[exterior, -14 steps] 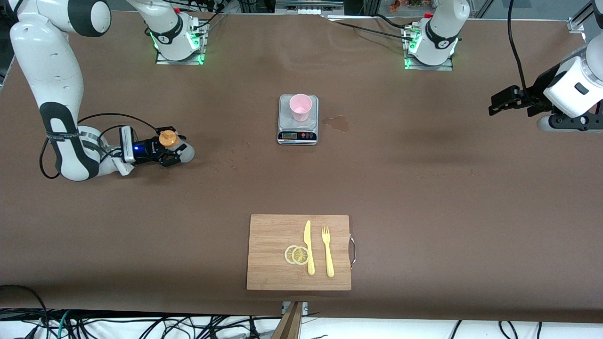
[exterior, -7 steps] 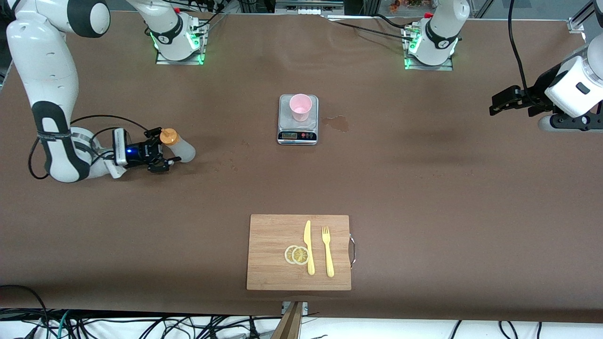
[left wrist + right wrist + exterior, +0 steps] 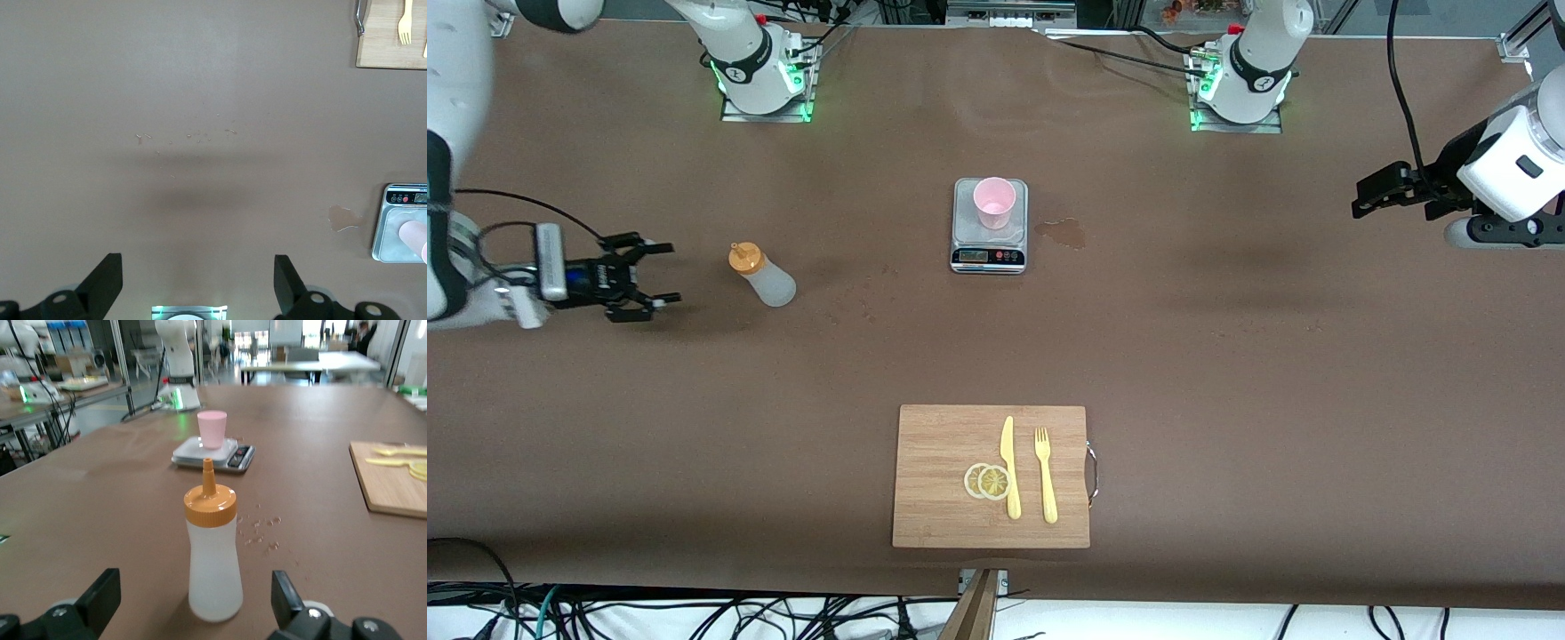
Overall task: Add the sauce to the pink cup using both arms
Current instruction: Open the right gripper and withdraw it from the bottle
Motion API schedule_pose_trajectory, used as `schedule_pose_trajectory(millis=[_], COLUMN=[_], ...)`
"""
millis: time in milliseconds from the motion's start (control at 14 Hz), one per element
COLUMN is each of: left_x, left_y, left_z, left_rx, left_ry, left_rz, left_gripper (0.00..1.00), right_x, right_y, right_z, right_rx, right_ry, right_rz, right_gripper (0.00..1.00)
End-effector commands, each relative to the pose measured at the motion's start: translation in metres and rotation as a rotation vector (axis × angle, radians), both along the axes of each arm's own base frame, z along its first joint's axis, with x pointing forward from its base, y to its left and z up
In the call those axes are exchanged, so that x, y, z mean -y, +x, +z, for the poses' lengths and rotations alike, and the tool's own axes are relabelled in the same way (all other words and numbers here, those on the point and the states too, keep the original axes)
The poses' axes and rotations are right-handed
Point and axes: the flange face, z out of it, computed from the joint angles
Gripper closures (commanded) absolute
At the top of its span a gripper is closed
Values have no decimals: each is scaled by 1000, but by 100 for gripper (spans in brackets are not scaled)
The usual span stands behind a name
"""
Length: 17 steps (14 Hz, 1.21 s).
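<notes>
The sauce bottle (image 3: 763,276), whitish with an orange cap, stands upright on the table toward the right arm's end from the scale, free of any gripper. It fills the middle of the right wrist view (image 3: 212,560). My right gripper (image 3: 669,274) is open and empty, low over the table, a short gap from the bottle on the right arm's side; its fingers frame the bottle without touching in its wrist view (image 3: 195,590). The pink cup (image 3: 994,202) stands on the scale (image 3: 989,253), also seen from the right wrist (image 3: 212,429). My left gripper (image 3: 1371,194) is open, empty, raised at the left arm's end (image 3: 197,280).
A brownish stain (image 3: 1062,233) lies beside the scale toward the left arm's end. A wooden cutting board (image 3: 934,498) with lemon slices (image 3: 987,481), a yellow knife (image 3: 1009,467) and a fork (image 3: 1045,476) sits near the front edge.
My right gripper opened, let go of the sauce bottle and drew back toward the right arm's end of the table. The bottle stays upright. The left arm has not moved.
</notes>
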Motion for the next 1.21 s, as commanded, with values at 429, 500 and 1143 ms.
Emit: schedule_pose_trajectory(millis=[429,500,1143], left_x=[-3,-3,-3], left_y=[2,2,2], left_z=[9,8,8], left_rx=[1,-2,-1], left_ry=[-15,-15,-15], left_rz=[13,13,13], left_gripper=[0,0,0], right_x=[-15,-28,-128], right_y=[-27,-32,-38], right_z=[243,268,356], right_rx=[-207,-236,-547], right_ry=[-703,-780,-1118], right_rz=[-411,-488,-1216], right_gripper=[0,0,0])
